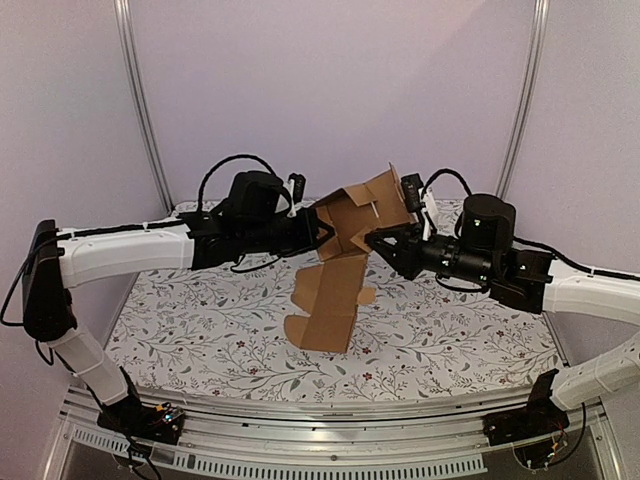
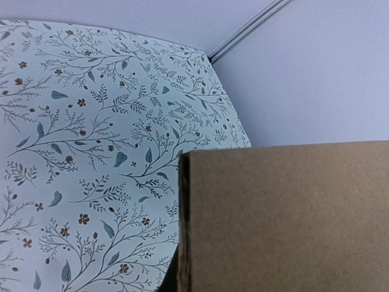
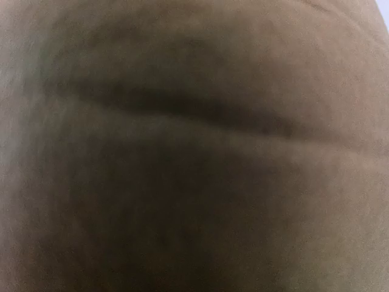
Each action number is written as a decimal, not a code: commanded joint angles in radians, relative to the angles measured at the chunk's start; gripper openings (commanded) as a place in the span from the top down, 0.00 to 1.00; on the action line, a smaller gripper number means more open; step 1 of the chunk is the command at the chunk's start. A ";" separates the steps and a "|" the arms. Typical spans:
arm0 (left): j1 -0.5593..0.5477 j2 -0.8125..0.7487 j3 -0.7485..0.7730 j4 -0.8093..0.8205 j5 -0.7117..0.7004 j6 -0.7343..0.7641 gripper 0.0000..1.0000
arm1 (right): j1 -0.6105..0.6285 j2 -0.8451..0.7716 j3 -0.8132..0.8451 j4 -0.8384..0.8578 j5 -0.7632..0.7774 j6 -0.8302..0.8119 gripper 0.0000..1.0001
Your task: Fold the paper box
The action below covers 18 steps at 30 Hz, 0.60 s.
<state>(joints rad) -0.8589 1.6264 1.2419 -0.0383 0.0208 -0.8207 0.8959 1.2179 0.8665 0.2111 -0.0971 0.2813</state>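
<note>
The paper box (image 1: 352, 215) is a part-folded brown cardboard piece held up over the table between both arms. Its long lower flaps (image 1: 328, 305) hang down toward the floral table. My left gripper (image 1: 322, 230) meets the box's left edge and looks shut on it. In the left wrist view a cardboard panel (image 2: 285, 219) covers the lower right and hides the fingers. My right gripper (image 1: 376, 241) pushes into the box's right side at the fold. Blurred cardboard (image 3: 194, 146) fills the right wrist view, so its fingers are hidden.
The table carries a floral cloth (image 1: 200, 330), also in the left wrist view (image 2: 91, 152). Lilac walls with metal corner posts (image 1: 140, 100) close the back and sides. A metal rail (image 1: 330, 420) runs along the near edge.
</note>
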 commanded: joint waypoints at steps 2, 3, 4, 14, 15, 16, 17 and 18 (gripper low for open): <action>0.014 -0.043 -0.005 -0.039 -0.089 0.066 1.00 | 0.003 -0.115 0.027 -0.192 -0.020 -0.068 0.80; 0.017 -0.047 -0.009 -0.036 -0.099 0.071 1.00 | 0.003 -0.137 0.024 -0.222 -0.018 -0.076 0.78; 0.020 -0.046 -0.011 -0.037 -0.107 0.078 1.00 | 0.002 -0.164 0.021 -0.257 -0.017 -0.082 0.77; 0.059 -0.055 -0.042 -0.016 -0.135 0.131 1.00 | 0.001 -0.336 0.021 -0.535 0.064 -0.158 0.64; 0.061 -0.057 -0.048 -0.012 -0.133 0.139 1.00 | 0.001 -0.346 0.028 -0.559 0.072 -0.163 0.62; 0.063 -0.057 -0.052 -0.009 -0.133 0.147 1.00 | 0.001 -0.350 0.038 -0.584 0.082 -0.169 0.59; 0.065 -0.059 -0.055 -0.009 -0.132 0.157 1.00 | 0.001 -0.352 0.050 -0.609 0.090 -0.174 0.56; 0.068 -0.061 -0.059 -0.006 -0.127 0.169 1.00 | 0.000 -0.349 0.064 -0.631 0.119 -0.176 0.54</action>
<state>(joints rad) -0.8108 1.5970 1.2079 -0.0486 -0.0994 -0.7059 0.8974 0.8795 0.8772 -0.2710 -0.0559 0.1425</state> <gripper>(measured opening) 0.024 0.423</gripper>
